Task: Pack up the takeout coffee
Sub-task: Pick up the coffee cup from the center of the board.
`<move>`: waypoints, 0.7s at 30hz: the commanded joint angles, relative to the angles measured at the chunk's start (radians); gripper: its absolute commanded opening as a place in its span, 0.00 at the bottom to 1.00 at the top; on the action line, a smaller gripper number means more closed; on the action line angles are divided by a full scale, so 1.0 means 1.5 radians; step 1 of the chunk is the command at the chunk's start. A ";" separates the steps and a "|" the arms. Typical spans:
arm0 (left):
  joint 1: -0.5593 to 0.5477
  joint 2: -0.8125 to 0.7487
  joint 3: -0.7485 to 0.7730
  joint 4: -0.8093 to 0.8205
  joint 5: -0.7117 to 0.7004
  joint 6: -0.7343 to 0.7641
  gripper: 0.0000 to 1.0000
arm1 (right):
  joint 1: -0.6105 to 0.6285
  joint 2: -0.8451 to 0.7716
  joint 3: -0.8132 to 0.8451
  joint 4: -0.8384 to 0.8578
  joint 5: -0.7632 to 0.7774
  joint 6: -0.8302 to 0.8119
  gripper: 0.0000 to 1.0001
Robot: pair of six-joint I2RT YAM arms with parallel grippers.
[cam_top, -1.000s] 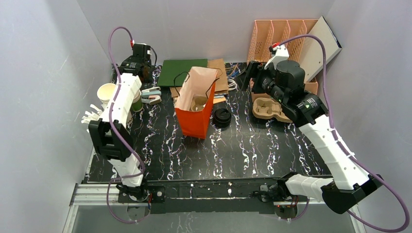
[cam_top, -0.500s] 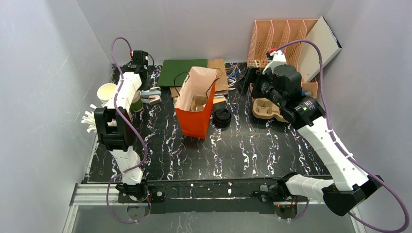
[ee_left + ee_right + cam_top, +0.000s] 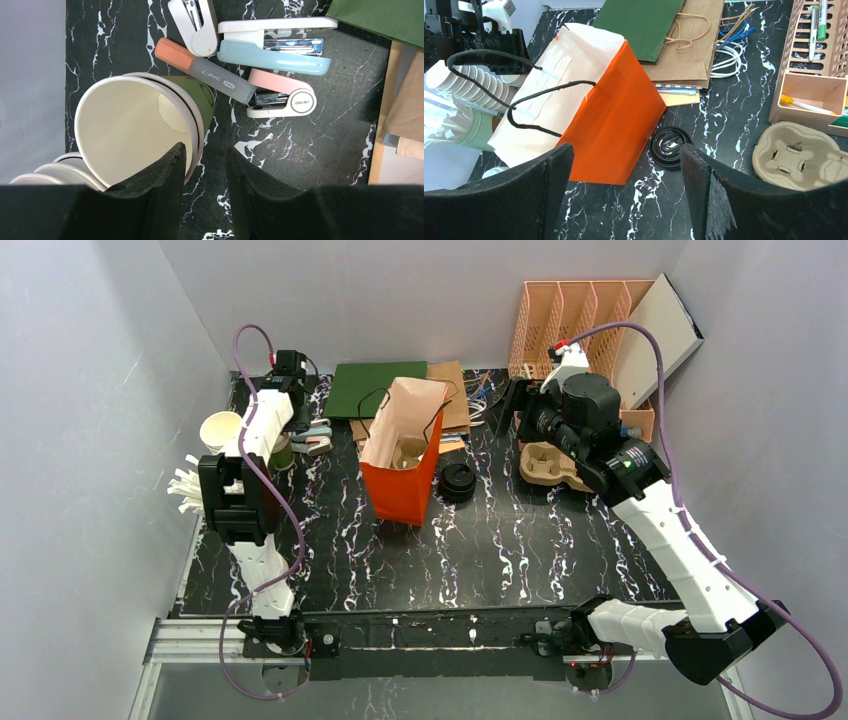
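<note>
Top external view: I read from my side outward, taking the orange bag (image 3: 400,490) as reference. The bag stands upright and open at the middle of the black marbled table (image 3: 520,550). A low stack of cup lids lies on the table just right of the bag's base, apart from both arms. From above, only black lids show. Further right of the bag lies a pulp cup carrier (image 3: 548,465). The right gripper (image 3: 624,160) hangs above and to the right of the bag, jaws spread wide, holding nothing. Left of the bag, the left gripper (image 3: 205,152) points down at a lidless green cup (image 3: 132,132). Its jaws stand part-way open, one over the cup's mouth and the other outside the wall; I cannot tell whether either touches. A stack of white cups (image 3: 476,82) lies beside that cup, farther from the bag. Behind the bag lies a flat green bag (image 3: 375,388).
</note>
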 commanded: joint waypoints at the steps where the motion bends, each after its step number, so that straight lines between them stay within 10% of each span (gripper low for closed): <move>1: 0.006 -0.026 -0.009 0.005 0.000 -0.002 0.33 | -0.001 -0.010 -0.005 0.038 -0.002 0.001 0.86; 11: 0.008 -0.047 -0.001 0.002 -0.015 0.005 0.01 | -0.001 -0.003 0.002 0.030 -0.003 0.004 0.86; 21: 0.007 -0.141 -0.038 -0.001 0.055 -0.025 0.00 | -0.001 0.005 0.017 0.019 -0.009 0.012 0.86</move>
